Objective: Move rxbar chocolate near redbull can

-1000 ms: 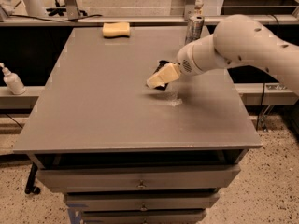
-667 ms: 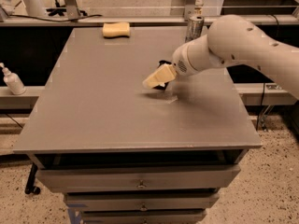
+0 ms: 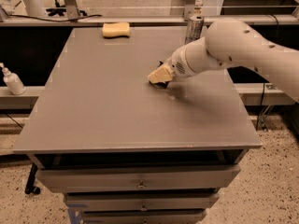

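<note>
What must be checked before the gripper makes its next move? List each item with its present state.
1. Gripper position: low over the table, right of its middle. Ok.
2. Hold on the rxbar chocolate: only a dark sliver shows under the gripper. Cannot tell.
3. Redbull can: upright at the table's far edge. Ok.
4. Bar placed near the can: they are apart, with bare tabletop between. Not ok.
5. Sponge: at the far edge, left of the can, off the straight line from gripper to can. Ok.
</note>
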You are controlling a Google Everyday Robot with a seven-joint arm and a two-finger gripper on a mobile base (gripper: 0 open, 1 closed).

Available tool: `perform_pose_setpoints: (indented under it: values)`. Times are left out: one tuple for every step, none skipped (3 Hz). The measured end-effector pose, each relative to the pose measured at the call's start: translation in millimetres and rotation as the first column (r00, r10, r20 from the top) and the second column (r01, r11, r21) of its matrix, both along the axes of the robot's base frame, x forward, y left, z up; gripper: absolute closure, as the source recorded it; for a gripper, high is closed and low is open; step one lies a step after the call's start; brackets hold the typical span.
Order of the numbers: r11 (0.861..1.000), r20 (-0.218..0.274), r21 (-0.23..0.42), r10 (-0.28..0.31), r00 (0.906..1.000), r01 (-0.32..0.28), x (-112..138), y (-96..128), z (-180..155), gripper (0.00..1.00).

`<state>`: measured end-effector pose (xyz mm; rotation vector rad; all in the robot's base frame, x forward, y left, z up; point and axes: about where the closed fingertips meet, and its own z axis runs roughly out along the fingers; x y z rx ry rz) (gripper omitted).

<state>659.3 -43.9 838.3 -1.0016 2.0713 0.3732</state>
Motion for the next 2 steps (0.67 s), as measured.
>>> perform_pose_setpoints:
  values:
    - [1.0, -0.001, -0.001, -0.014, 0.9999, 0.014, -2.9, -5.6, -0.1, 0.64]
    - [1.0, 0.002, -0.003, -0.026, 0.9997, 0.026, -4.9, -11.6, 1.9, 0.87]
